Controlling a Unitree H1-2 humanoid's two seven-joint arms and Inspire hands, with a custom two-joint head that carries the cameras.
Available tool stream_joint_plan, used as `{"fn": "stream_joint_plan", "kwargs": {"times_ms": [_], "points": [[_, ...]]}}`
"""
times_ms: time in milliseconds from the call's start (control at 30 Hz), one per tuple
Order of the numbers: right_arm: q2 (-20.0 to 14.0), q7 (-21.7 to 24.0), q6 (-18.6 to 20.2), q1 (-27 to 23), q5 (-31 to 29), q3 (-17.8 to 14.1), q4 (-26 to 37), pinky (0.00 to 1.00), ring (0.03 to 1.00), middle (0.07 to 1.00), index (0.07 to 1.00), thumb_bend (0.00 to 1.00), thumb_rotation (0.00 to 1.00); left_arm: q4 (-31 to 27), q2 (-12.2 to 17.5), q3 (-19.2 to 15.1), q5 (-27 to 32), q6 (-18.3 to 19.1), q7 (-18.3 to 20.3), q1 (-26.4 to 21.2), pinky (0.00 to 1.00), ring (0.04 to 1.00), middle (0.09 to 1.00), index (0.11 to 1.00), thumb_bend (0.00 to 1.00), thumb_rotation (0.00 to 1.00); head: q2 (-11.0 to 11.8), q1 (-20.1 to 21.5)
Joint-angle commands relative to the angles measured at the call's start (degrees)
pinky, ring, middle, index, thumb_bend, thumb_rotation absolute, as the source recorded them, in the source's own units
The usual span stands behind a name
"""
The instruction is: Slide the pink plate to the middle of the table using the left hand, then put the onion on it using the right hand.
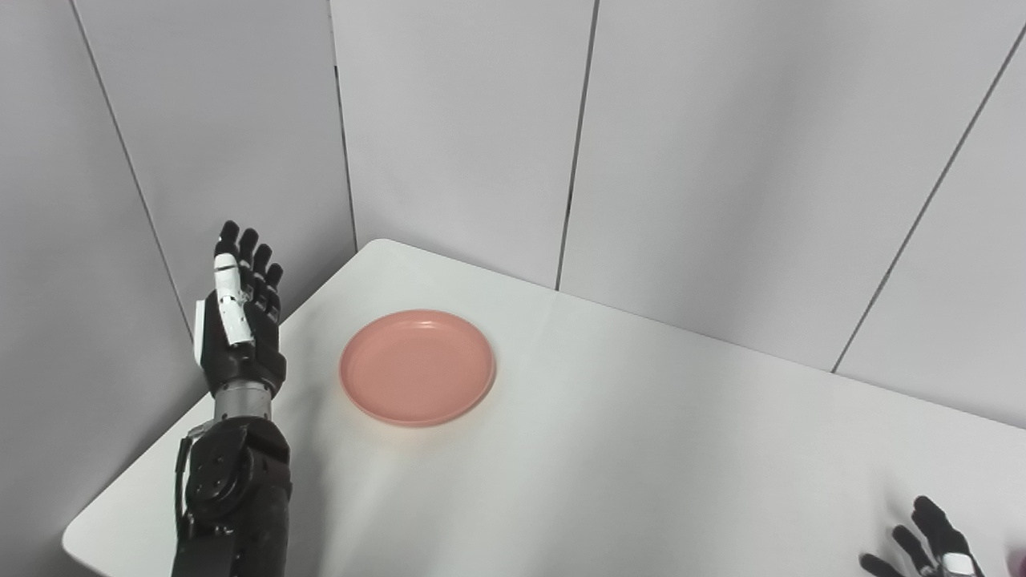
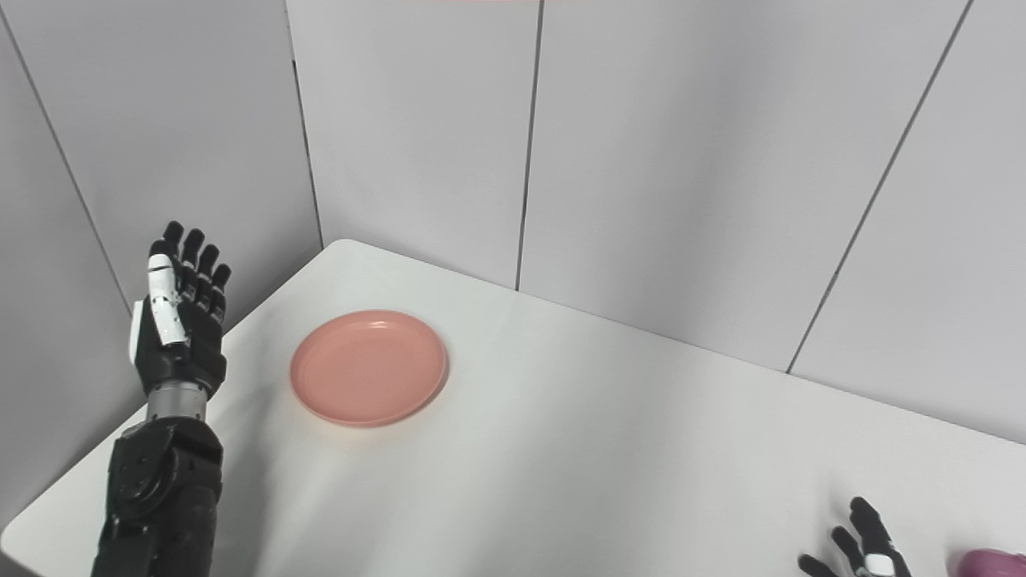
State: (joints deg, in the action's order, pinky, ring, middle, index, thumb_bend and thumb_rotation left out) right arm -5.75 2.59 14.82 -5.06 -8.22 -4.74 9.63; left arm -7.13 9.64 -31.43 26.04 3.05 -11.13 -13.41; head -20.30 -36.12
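The pink plate (image 1: 417, 366) lies flat and bare on the white table (image 1: 641, 449), toward its far left part. My left hand (image 1: 239, 320) is raised upright to the left of the plate, over the table's left edge, open with its fingers straight and apart from the plate. Only the fingertips of my right hand (image 2: 862, 543) show at the bottom right corner, spread and holding nothing. A purple-pink rounded thing, likely the onion (image 2: 990, 561), peeks in at the bottom right edge, just right of that hand and mostly cut off.
Grey wall panels (image 1: 721, 144) close in the table along its back and left sides. The table's rounded near-left corner (image 1: 88, 537) is in view.
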Motion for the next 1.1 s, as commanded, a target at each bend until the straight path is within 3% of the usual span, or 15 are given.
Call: {"fn": "stream_joint_plan", "kwargs": {"times_ms": [0, 533, 1067], "points": [[-0.4, 0.0, -0.1, 0.0, -0.2, -0.6, 1.2, 0.84, 0.919, 0.947, 0.902, 0.75, 0.84, -0.6, 1.4, 0.3, 0.2, -1.8, 1.3, -0.4, 1.00, 1.000, 1.000, 1.000, 0.42, 1.00, 0.1, -0.2], [-0.6, -0.4, 1.0, -0.6, -0.7, -1.1, 1.2, 0.79, 0.907, 0.936, 0.881, 0.76, 0.82, 2.7, 1.0, 2.8, -1.9, -3.3, 1.2, 0.8, 1.00, 1.000, 1.000, 1.000, 0.41, 1.00, 0.5, -1.2], [-1.2, 0.3, -1.4, -0.6, -1.1, -1.3, -0.4, 0.69, 0.882, 0.915, 0.852, 0.86, 0.79, 5.7, 0.8, 3.1, -0.8, -3.6, 2.2, 1.0, 1.00, 1.000, 1.000, 0.997, 0.42, 1.00, 0.5, -1.2]]}}
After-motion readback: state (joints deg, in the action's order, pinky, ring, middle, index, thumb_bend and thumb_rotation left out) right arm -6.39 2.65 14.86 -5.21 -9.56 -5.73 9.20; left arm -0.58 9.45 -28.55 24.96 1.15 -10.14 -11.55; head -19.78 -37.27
